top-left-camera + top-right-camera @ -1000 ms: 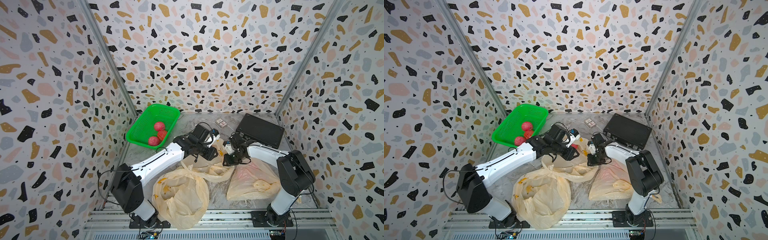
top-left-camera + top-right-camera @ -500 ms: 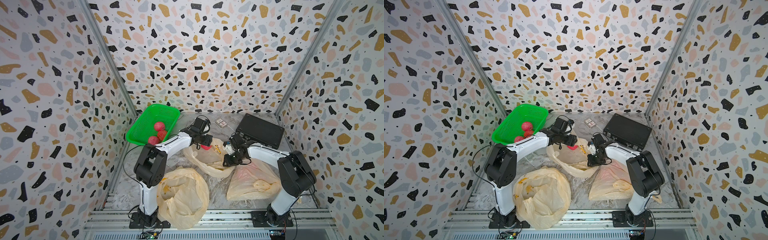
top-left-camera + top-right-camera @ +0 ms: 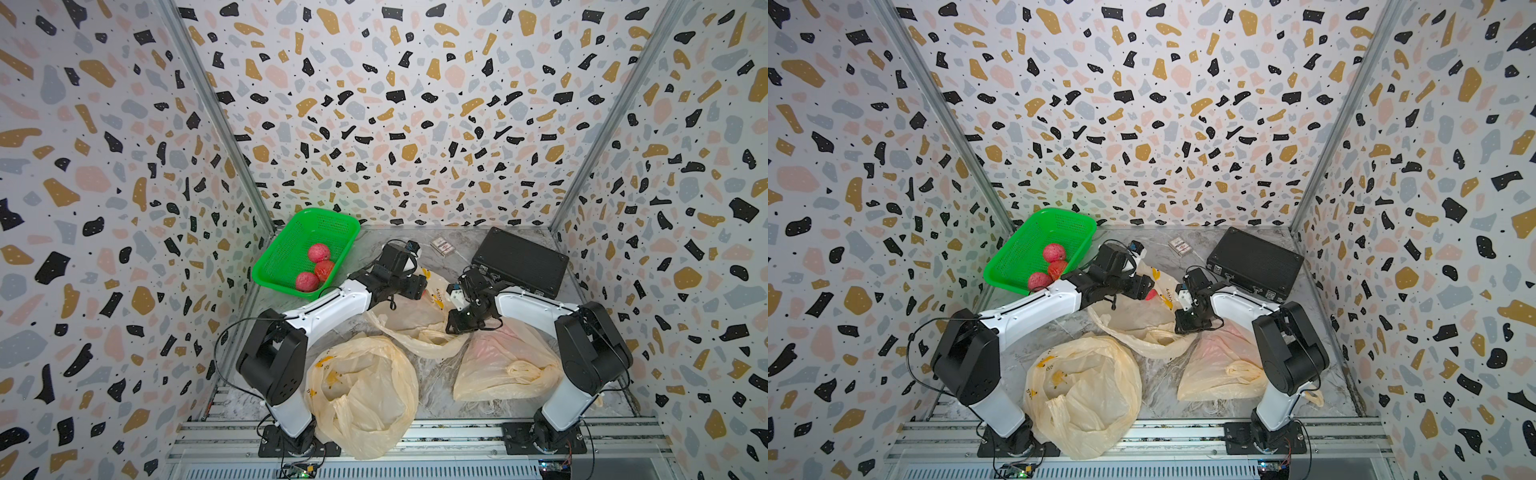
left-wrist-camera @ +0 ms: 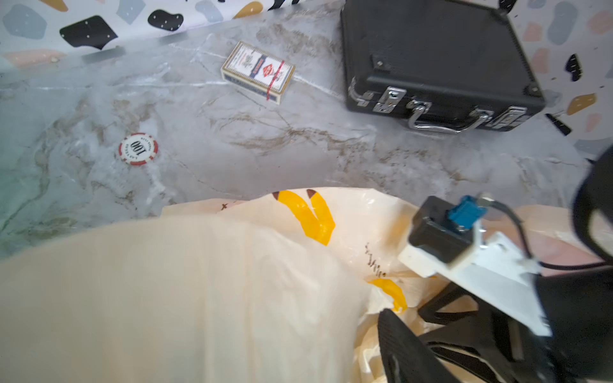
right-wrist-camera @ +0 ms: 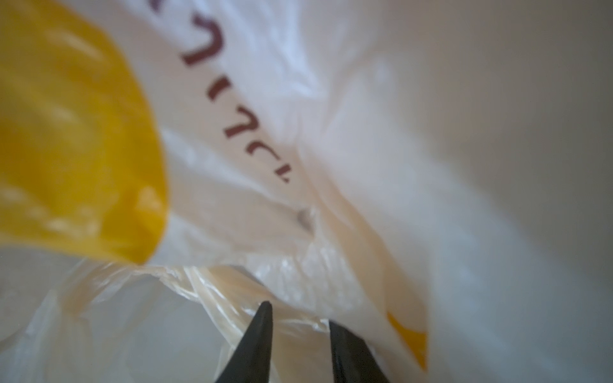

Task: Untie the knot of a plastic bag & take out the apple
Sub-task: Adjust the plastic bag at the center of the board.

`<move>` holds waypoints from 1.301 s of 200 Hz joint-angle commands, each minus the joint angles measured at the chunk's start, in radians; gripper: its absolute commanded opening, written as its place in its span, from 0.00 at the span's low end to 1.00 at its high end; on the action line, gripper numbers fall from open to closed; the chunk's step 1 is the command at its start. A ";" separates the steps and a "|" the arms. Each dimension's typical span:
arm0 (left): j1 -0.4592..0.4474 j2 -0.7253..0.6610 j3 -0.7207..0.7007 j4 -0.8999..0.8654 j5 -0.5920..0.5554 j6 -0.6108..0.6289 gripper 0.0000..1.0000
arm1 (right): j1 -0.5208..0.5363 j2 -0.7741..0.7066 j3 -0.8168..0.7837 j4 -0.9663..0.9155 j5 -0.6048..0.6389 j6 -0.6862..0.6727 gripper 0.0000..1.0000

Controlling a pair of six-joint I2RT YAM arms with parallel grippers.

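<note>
Your two grippers are hovering at the printed plastic bag (image 3: 409, 318) lying right of the green basket (image 3: 286, 245).
Three red fruits (image 3: 323, 269) are sitting inside the basket. Just right of the basket, your left gripper (image 3: 1144, 289) is hanging over the bag's far edge, and a sliver of red apple (image 3: 1151, 294) is showing at its tip; bag film is filling the lower part of the left wrist view, so you cannot tell whether those jaws are spread or clamping. Further right of the basket, your right gripper (image 5: 298, 315) is at the bag's rim with its black fingertips apart. Farthest from the basket, the black case (image 3: 519, 259) is lying closed.
</note>
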State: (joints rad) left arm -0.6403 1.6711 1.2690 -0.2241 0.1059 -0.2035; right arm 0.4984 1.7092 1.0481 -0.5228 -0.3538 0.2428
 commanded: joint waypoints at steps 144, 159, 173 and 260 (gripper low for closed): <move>0.001 0.276 0.116 0.088 -0.175 0.036 0.95 | -0.002 -0.002 -0.014 0.001 -0.028 0.003 0.33; 0.011 0.300 0.109 0.155 -0.145 0.036 1.00 | -0.003 0.003 -0.018 0.003 -0.031 0.000 0.33; 0.010 0.323 0.116 0.194 -0.126 0.035 0.99 | -0.002 0.008 -0.017 0.003 -0.037 -0.003 0.33; 0.014 0.450 0.105 0.435 0.000 -0.048 0.91 | 0.000 0.025 -0.025 0.018 -0.079 -0.008 0.28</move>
State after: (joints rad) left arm -0.6300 2.0911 1.3537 0.1268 0.0429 -0.2123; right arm 0.4984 1.7241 1.0313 -0.4934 -0.4114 0.2428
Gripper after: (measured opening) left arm 0.950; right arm 0.284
